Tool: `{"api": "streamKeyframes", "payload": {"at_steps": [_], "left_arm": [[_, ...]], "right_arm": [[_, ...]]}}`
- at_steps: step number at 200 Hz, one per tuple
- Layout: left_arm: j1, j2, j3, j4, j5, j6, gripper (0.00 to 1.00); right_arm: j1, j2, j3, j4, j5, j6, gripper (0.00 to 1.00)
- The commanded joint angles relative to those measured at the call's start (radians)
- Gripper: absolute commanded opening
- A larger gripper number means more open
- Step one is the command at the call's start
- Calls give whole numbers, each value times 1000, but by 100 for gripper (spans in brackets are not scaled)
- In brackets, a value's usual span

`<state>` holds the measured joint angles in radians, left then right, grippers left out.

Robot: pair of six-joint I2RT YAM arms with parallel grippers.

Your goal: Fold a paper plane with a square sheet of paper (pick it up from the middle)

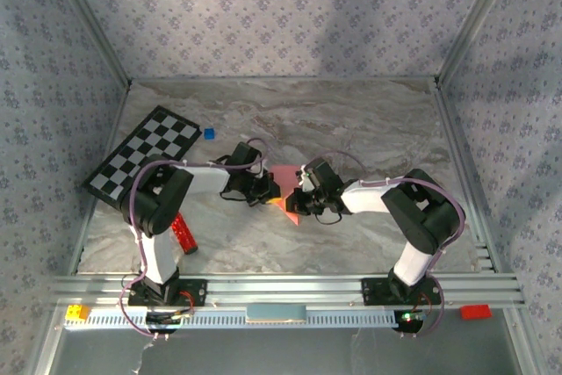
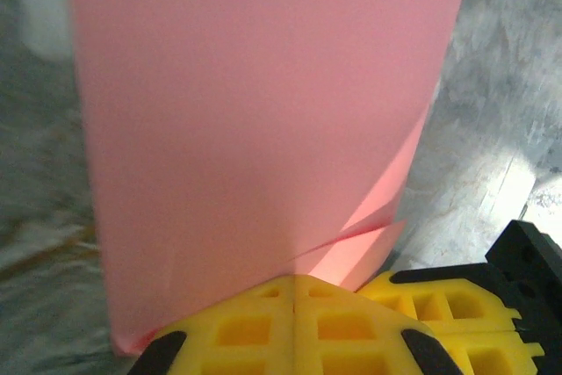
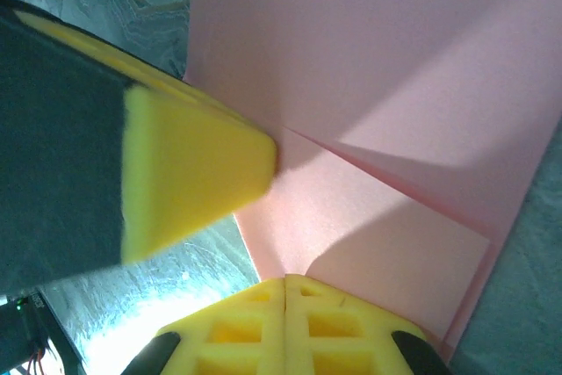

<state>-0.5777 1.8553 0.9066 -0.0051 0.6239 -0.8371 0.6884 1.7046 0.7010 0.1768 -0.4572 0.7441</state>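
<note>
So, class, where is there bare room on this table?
Free: far table, beyond the blue cube; near strip between arm bases. Crowded: centre, left gripper and right gripper pinching the pink paper; left, checkerboard and red bar.

Centre of table (image 1: pixel 351 120): sheet of paper (image 1: pixel 285 178), left gripper (image 1: pixel 270 192) at its left side, right gripper (image 1: pixel 297 204) at its right. Toward far-left corner: checkerboard (image 1: pixel 145 151), cube (image 1: pixel 209 133) just beside its right corner. By left edge, before checkerboard: bar (image 1: pixel 184 234).

Blk/wht arms (image 1: pixel 162 204) w/ purple cables (image 1: pixel 133 210), yellow grid-moulded pincer fingers (image 2: pixel 246 333).
</note>
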Motion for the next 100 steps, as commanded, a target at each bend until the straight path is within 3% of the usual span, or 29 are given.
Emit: {"api": "streamKeyframes", "payload": {"at_steps": [1, 52, 100], "left_arm": [[68, 26, -10, -32, -87, 49, 3], [137, 15, -8, -78, -82, 82, 4], [150, -43, -6, -96, -82, 86, 5]], "right_arm": [[-5, 21, -46, -108, 34, -10, 4], [-8, 23, -46, -102, 32, -8, 4], [-10, 24, -46, -93, 23, -9, 4]]}}
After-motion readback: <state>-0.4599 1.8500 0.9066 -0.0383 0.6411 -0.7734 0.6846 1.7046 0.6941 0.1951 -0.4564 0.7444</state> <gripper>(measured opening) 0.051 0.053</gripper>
